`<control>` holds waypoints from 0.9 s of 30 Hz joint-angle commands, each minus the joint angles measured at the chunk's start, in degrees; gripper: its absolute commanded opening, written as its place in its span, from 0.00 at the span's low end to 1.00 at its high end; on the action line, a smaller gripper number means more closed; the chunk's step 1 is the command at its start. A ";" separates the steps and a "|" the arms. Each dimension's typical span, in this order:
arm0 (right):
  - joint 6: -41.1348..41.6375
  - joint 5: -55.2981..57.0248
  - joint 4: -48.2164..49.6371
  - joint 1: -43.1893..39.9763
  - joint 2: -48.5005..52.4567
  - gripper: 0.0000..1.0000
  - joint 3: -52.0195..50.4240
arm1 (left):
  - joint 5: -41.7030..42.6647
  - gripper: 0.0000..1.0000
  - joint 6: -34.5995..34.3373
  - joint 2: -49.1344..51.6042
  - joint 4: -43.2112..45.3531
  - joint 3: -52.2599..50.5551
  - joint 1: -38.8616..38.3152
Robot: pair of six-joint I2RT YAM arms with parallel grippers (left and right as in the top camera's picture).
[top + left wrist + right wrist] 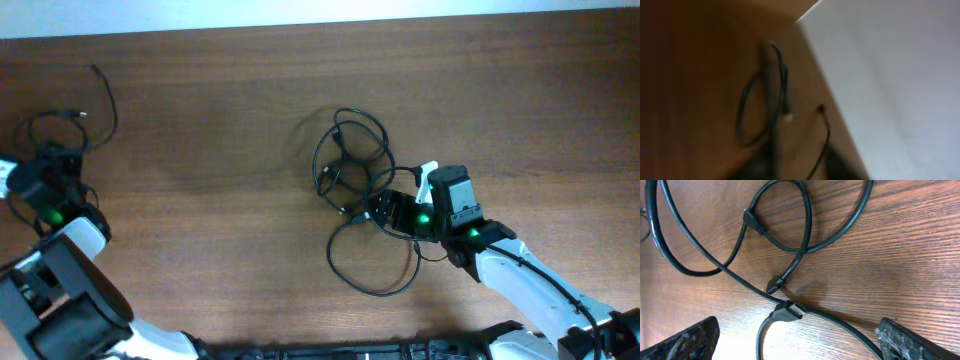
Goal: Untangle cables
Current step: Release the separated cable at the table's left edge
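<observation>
Untangling looks partly done: one of the cables lies apart, and the main knot is not yet undone.

A single loose cable (60,122) lies on the counter (220,120) just ahead of the left claw (48,160), well apart from the rest. The left wrist view is too blurred to show whether this claw is open, closed or touching the cable. The tangle (350,165) of crossing loops sits directly ahead of the right claw (800,339), with one larger loop (375,262) trailing beside it. This claw is spread wide and holds nothing. Its two fingers (690,339) stand on either side of a crossing where two plug ends (789,311) lie close together, apart from both. As I judge it, these loops have yet to be drawn apart, so most of the work is left.
</observation>
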 commanded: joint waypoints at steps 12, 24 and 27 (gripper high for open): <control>-0.66 0.61 0.92 0.20 0.02 0.99 -0.15 | 28.85 0.99 -0.85 -11.26 -7.08 1.05 -1.68; -0.87 -0.83 2.67 0.20 -2.93 0.99 -0.11 | 20.68 0.99 5.84 -32.70 -43.43 1.05 -10.14; -0.87 -0.81 2.60 0.11 -5.03 0.99 -0.11 | 28.83 0.99 23.69 -32.92 -43.12 1.03 -17.22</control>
